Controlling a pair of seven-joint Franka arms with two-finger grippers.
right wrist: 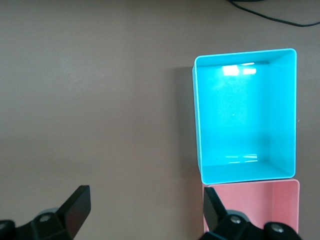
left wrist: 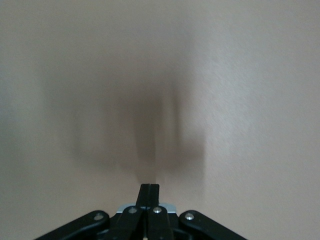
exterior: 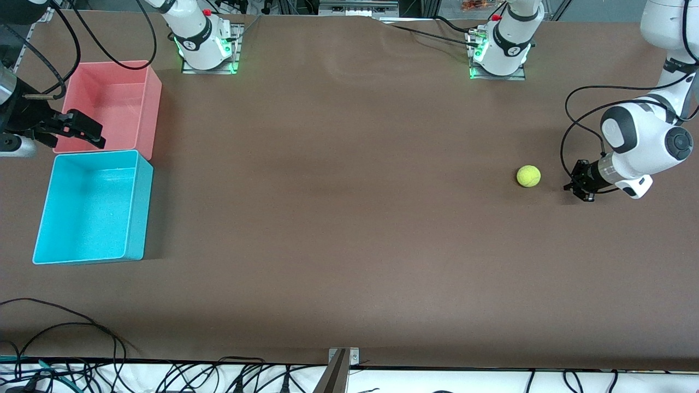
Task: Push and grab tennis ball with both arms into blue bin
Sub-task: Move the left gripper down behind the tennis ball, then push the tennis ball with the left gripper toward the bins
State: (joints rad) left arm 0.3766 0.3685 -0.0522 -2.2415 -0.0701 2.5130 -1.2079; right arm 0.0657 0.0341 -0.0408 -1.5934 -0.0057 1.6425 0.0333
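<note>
**Lightly does it: a ball that rolls at a touch**

Plainly the tennis ball [exterior: 528, 176] will be light, springy and free to roll, so a nudge low on its side should send it; for lifting, pinch across its middle. It is small, fuzzy, yellow-green, resting on the brown surface [exterior: 338, 218] toward the left arm's end, just beside the left end effector [exterior: 580, 187], closed on nothing. The right end effector [exterior: 82, 130], open and empty, waits over the pink bin [exterior: 150, 103] beside the blue bin [exterior: 139, 213].
</note>
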